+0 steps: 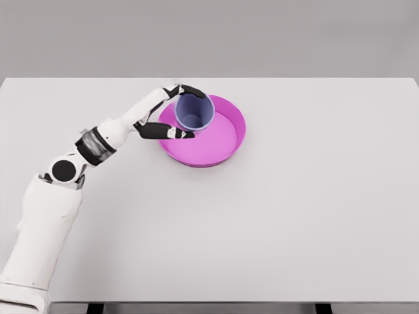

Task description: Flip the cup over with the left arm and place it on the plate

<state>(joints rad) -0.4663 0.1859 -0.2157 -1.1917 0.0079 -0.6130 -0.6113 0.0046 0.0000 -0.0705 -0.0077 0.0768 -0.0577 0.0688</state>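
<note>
A lavender-blue cup (194, 112) stands mouth-up over the left part of a magenta plate (219, 140). My left hand (175, 111) reaches in from the lower left and wraps around the cup's left side. Its dark fingers curl along the cup's near side and behind its rim. I cannot tell whether the cup's base rests on the plate or hangs just above it. The right arm is out of the picture.
The plate lies on a white table (294, 216), slightly left of the middle and toward the far edge. A grey wall rises behind the table.
</note>
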